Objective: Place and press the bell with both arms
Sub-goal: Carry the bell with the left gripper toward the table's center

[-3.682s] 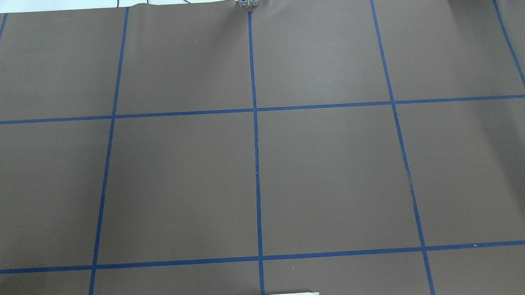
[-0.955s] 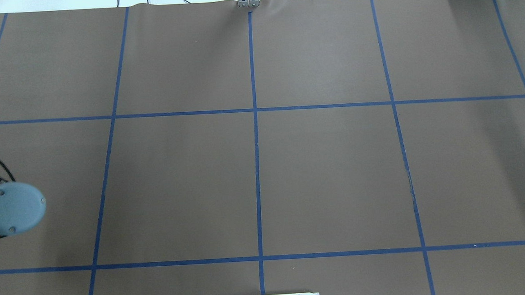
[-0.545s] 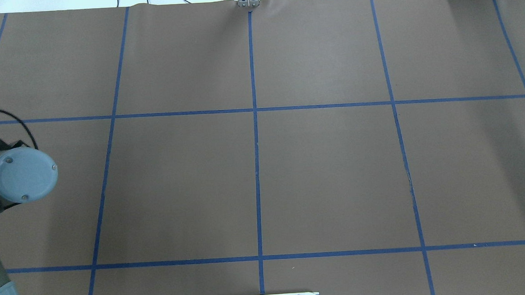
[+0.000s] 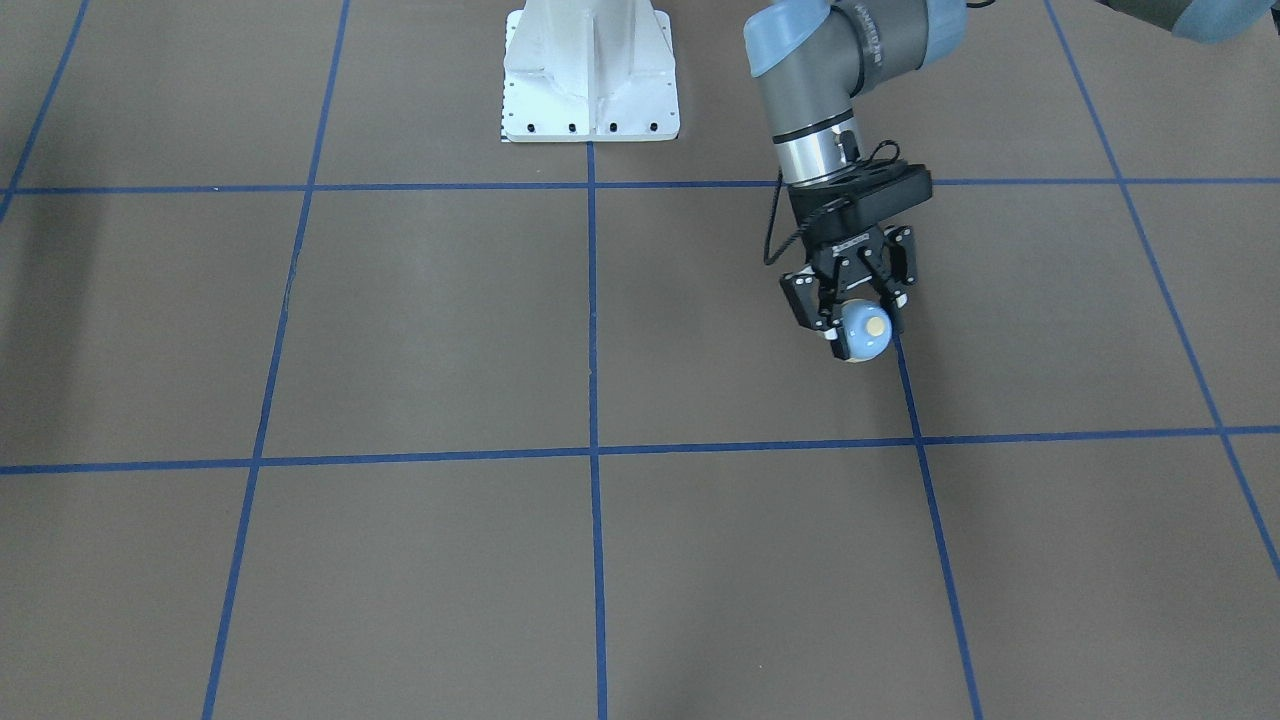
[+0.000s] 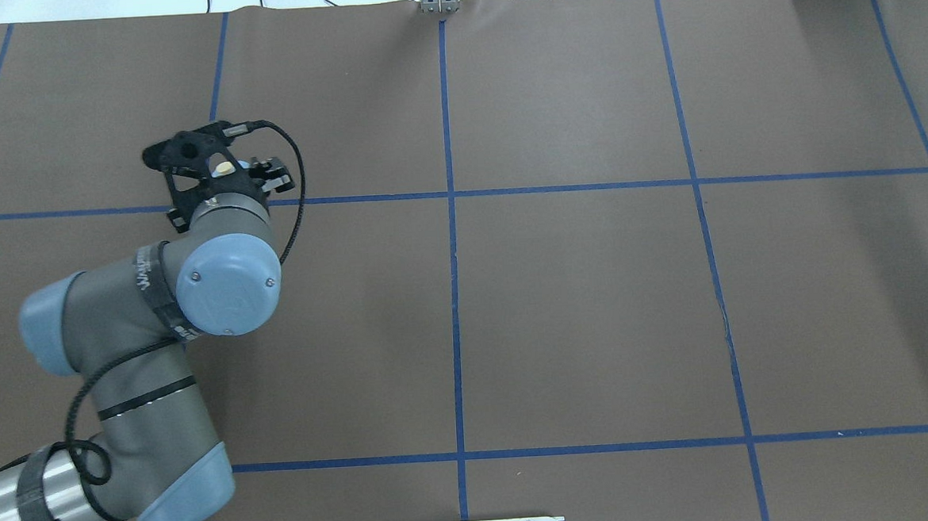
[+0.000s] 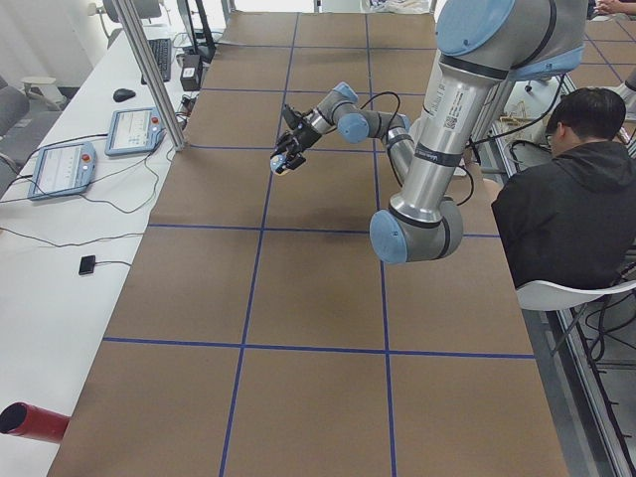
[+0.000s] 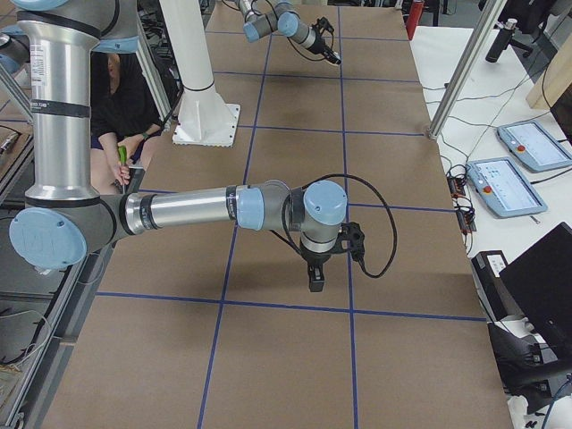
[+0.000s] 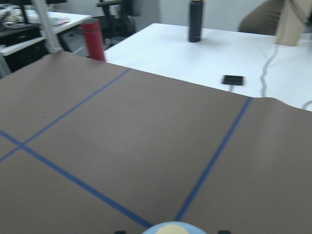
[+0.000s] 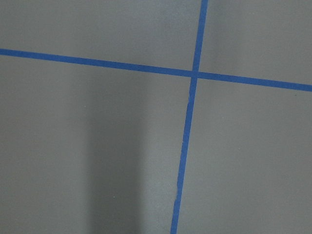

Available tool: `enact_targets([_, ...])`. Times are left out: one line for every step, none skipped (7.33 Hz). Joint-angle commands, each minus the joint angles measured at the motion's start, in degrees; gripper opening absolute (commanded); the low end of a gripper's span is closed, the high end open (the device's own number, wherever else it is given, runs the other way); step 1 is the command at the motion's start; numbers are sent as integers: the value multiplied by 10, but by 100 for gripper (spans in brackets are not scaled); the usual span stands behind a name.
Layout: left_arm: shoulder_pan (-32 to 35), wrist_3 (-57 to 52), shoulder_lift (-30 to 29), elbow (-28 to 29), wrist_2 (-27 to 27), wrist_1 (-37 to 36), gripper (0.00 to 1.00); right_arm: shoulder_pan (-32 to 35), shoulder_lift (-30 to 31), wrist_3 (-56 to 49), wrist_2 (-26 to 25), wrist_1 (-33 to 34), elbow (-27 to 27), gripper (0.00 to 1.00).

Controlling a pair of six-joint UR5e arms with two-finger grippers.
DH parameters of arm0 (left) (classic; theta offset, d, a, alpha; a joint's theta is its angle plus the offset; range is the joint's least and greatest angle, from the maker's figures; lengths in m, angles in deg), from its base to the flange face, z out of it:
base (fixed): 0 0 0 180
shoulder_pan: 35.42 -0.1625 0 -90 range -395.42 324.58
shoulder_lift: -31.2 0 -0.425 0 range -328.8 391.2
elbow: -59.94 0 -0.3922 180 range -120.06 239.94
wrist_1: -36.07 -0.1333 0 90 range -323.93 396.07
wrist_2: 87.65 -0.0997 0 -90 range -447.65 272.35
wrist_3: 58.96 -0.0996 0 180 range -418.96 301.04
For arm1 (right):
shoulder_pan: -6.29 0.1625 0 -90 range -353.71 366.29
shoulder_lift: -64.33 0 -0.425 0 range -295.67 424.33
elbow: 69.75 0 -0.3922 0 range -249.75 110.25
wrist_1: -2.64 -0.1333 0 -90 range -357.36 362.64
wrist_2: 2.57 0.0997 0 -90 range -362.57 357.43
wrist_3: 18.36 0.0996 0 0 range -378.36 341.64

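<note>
The light-blue bell (image 4: 862, 335) with its cream button sits between the fingers of my left gripper (image 4: 856, 322), which is shut on it and holds it tilted well above the brown table (image 4: 420, 330). In the overhead view only the bell's button (image 5: 224, 168) shows past the left gripper (image 5: 226, 174), over the far-left grid line. The bell's top (image 8: 170, 228) fills the bottom edge of the left wrist view. My right gripper (image 7: 315, 277) points down over the table in the exterior right view only; I cannot tell whether it is open or shut.
The white pedestal (image 4: 590, 70) stands at the robot's side of the table. A seated operator (image 6: 566, 219) is beside the table. A metal post (image 6: 154, 75) and teach pendants (image 6: 134, 129) stand along the far edge. A red bottle (image 8: 92, 39) stands beyond the table.
My left arm has swept in from the overhead view's left edge and reached forward to the far-left grid line. Before that the table showed no arm.
</note>
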Motion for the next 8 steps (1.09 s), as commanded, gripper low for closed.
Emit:
enact_targets([-19, -154, -85, 161, -7, 252, 0, 0, -3, 9, 3, 1, 29, 100])
enact_targets([-27, -191, -128, 243, -7, 342, 0, 0, -1, 9, 3, 1, 27, 100])
enact_targets([-30, -199, -156, 291, -4, 373, 0, 0, -1, 9, 3, 1, 29, 100])
enact_targets([-30, -256, -194, 329, -9, 379, 0, 0, -1, 9, 3, 1, 29, 100])
enact_targets([-30, -275, -201, 340, -9, 393, 0, 0, -1, 9, 4, 1, 28, 100])
enact_targets([-30, -288, -206, 352, -10, 402, 0, 0, -2, 9, 3, 1, 26, 100])
enact_targets([-31, -292, -222, 389, -11, 412, 0, 0, -3, 8, 3, 1, 24, 100])
enact_targets([-32, -292, -224, 423, -17, 451, 0, 0, -3, 9, 4, 1, 22, 100])
